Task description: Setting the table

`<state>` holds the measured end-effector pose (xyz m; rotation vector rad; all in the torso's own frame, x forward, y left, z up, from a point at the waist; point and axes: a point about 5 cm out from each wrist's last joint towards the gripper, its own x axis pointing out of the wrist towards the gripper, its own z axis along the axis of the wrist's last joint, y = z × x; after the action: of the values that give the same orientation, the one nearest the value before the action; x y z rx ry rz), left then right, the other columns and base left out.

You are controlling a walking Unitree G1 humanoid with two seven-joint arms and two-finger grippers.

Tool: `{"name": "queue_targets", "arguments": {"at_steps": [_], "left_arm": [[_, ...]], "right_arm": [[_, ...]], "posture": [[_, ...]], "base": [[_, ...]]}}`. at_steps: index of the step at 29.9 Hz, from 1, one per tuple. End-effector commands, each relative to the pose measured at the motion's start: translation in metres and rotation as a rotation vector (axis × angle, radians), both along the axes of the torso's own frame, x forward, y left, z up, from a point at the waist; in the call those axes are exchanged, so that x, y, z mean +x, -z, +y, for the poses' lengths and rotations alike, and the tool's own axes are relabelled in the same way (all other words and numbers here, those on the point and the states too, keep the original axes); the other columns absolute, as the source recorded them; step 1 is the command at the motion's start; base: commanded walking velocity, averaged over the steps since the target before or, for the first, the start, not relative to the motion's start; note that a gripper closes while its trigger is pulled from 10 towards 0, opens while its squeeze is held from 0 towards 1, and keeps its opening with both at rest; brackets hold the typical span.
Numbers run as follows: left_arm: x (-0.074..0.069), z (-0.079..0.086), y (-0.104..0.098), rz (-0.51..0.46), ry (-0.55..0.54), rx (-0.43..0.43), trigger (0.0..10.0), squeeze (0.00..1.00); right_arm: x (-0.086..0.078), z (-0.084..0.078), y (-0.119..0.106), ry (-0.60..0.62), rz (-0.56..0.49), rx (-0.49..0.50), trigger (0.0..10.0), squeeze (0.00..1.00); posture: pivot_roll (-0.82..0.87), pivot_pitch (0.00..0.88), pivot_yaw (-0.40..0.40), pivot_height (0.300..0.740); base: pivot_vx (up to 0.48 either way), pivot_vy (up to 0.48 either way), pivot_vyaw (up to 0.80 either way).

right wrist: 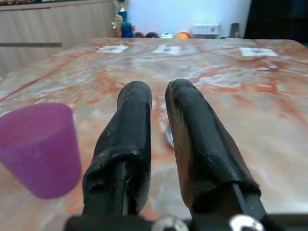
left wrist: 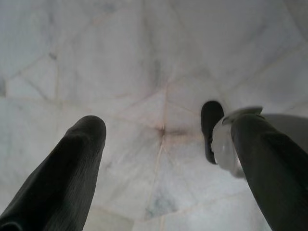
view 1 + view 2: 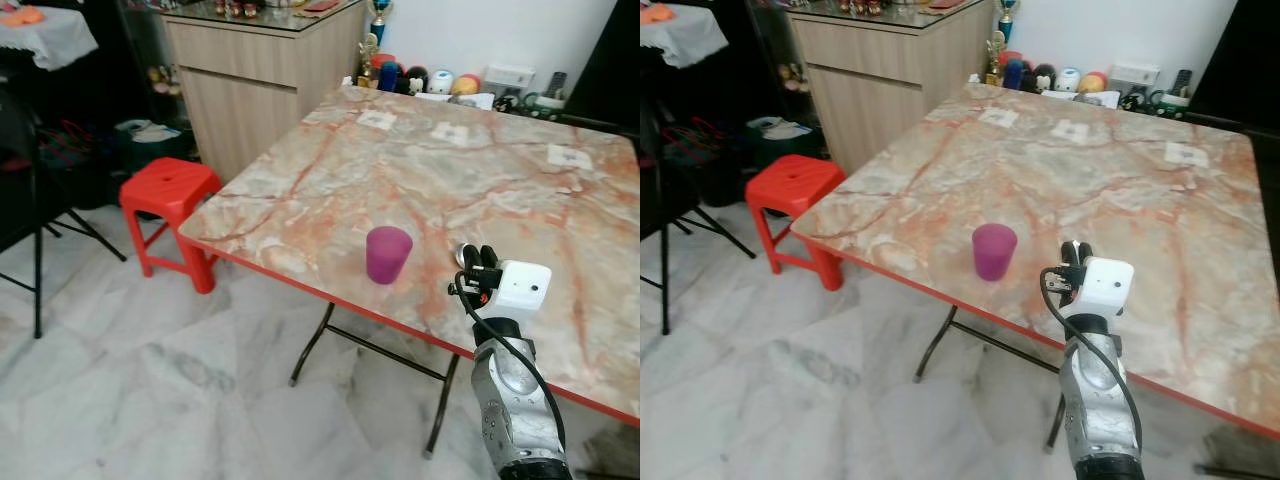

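The purple cup [image 3: 388, 254] stands upright, mouth up, on the marble-patterned bench [image 3: 520, 200], close to the red-trimmed near edge and well apart from the paper cards farther back. We judge it to be a light, rigid plastic tumbler: it tapers toward its base, so its smooth wall may slide downward out of a loose pinch, and being empty it could tip or skate on the polished top if nudged from one side. We recommend gripping it across the upper half of the wall, just below the rim, one finger on each side, or pinching the rim itself with one finger inside. Our right tool [image 1: 159, 110] hovers low over the bench just beside the cup, its two black fingers drawn nearly together with only a narrow slit between them and nothing in it; they must spread before they can straddle the cup. Our left tool [image 2: 163, 139] hangs over the marble floor, fingers spread wide, empty.
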<state>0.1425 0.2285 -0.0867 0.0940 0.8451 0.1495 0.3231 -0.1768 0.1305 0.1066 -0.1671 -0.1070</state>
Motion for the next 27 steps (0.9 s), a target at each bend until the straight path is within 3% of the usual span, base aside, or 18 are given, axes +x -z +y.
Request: {"name": "queue_targets", "arguments": {"at_steps": [1,5,10,19,27], "left_arm": [[-0.006,-0.0009,0.0029,0.024,-0.003,-0.01,10.0,0.0],[-0.007,-0.0013,0.0033,0.027,-0.003,-0.012,10.0,0.0],[-0.0062,-0.0017,0.0033,0.028,-0.005,-0.015,10.0,0.0],[-0.0054,-0.002,0.0032,0.029,-0.004,-0.021,10.0,0.0],[-0.007,-0.0015,0.0036,0.031,-0.005,-0.023,10.0,0.0]], "right_arm": [[0.0,-0.0065,0.0011,0.033,0.006,0.013,10.0,0.0],[0.0012,-0.0105,0.0026,0.063,0.024,0.025,10.0,0.0],[0.0021,-0.0128,0.0047,0.086,0.039,0.034,10.0,0.0],[0.0022,-0.0083,0.0026,0.061,0.021,0.031,10.0,0.0],[0.0032,-0.0083,0.0015,0.067,0.016,0.032,10.0,0.0]], "posture": [[0.02,0.085,-0.023,0.74],[0.02,0.084,-0.024,0.74],[0.02,0.085,-0.025,0.74],[0.02,0.084,-0.025,0.74],[0.02,0.086,-0.025,0.74]], "base": [[0.0,0.0,0.0],[0.0,0.0,0.0],[0.0,0.0,-0.74],[0.0,0.0,0.0],[0.289,0.0,0.0]]}}
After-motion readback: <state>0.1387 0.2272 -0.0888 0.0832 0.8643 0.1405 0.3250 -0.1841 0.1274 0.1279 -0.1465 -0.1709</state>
